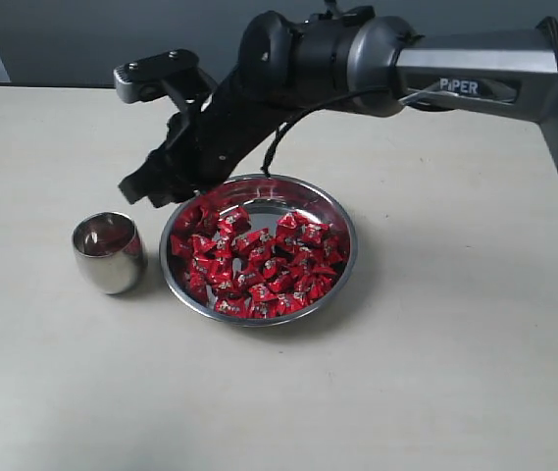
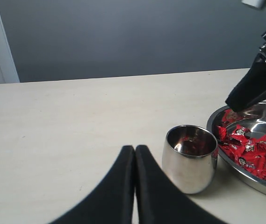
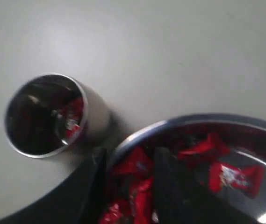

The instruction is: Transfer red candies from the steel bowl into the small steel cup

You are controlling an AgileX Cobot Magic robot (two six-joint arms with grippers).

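We see a pale cream desk [image 1: 435, 383] with a plain, matte surface. Two things stand directly on it. The steel bowl [image 1: 293, 191] sits flat near the middle of the desk. The small steel cup [image 1: 109, 257] stands with its mouth up just beside the bowl, on the bowl's left side in the exterior view. A thin strip of desk shows between them, so they seem to be apart. A soft shadow lies on the desk along the bowl's near and right rim. Beyond the bowl, the desk's far edge runs straight.
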